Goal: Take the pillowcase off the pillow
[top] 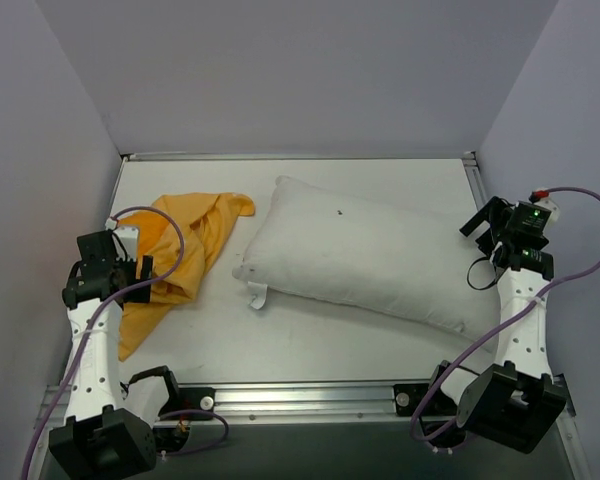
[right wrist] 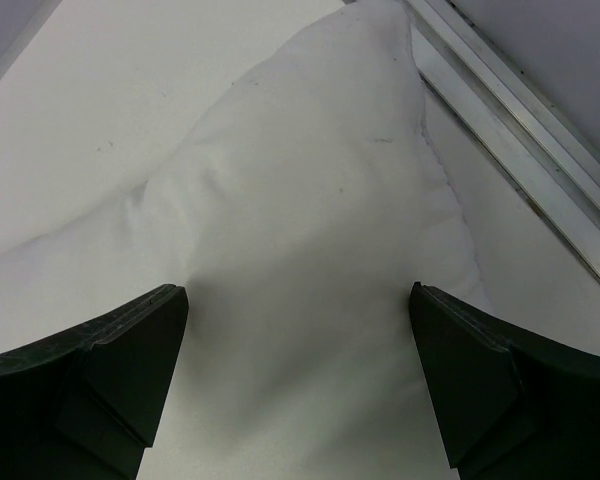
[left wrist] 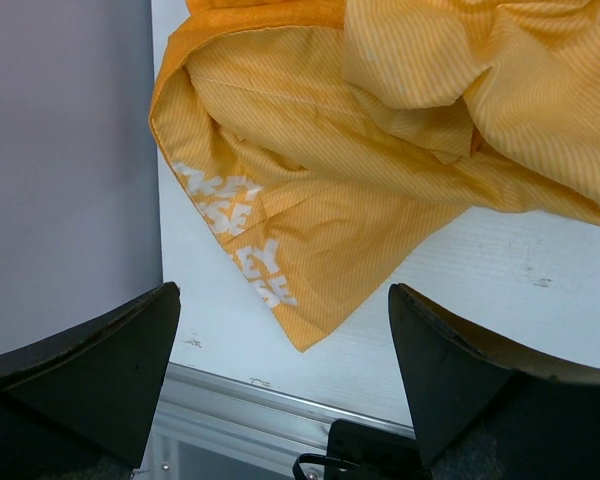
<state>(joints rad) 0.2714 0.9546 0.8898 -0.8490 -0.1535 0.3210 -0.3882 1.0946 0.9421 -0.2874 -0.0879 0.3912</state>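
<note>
One pillowcase (top: pixel 185 250): crumpled left of the bare pillow (top: pixel 365 255), fully off it; the pillow's long axis slants toward your right side. Your left gripper (left wrist: pixel 282 295), nearer the cloth, hangs spread and empty over its near corner; right gripper (right wrist: pixel 298 290) likewise gapes over the pillow.

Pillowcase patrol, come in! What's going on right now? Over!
Left gripper open, empty, over pillowcase. Right gripper open, empty, over pillow. Pillowcase fully off, crumpled left of bare pillow. Nothing in the way.

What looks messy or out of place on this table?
The orange pillowcase lies crumpled in a heap at the left, apart from the bare white pillow, which sits slanted. A small dark speck marks its top.
</note>
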